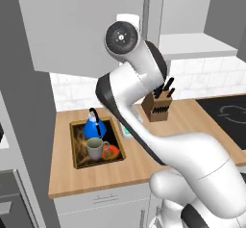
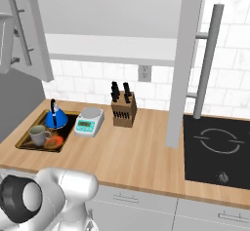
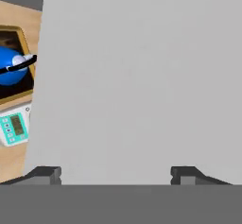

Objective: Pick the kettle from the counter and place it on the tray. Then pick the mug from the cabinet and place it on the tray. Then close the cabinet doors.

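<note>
The blue kettle (image 1: 94, 126) (image 2: 56, 118) and the grey-beige mug (image 1: 96, 148) (image 2: 39, 135) both stand on the dark tray (image 1: 76, 147) (image 2: 23, 142), at the left end of the wooden counter (image 1: 139, 164) (image 2: 132, 152). In the hand view my gripper (image 3: 116, 174) is open, its fingertips (image 3: 45, 173) wide apart with nothing between them. It sits close in front of a flat grey cabinet door panel (image 3: 142, 76). The kettle (image 3: 12, 69) shows at that view's left edge. Both cabinet doors (image 2: 27, 35) (image 2: 183, 64) stand open. My wrist mostly hides my hand in the left base view.
A white scale (image 2: 89, 121) (image 3: 14, 128) sits just right of the tray, with a knife block (image 1: 156, 107) (image 2: 123, 109) beyond it. The black stovetop (image 1: 228, 116) (image 2: 219, 149) lies at the right. The right door's bar handle (image 2: 207, 59) juts out over the counter.
</note>
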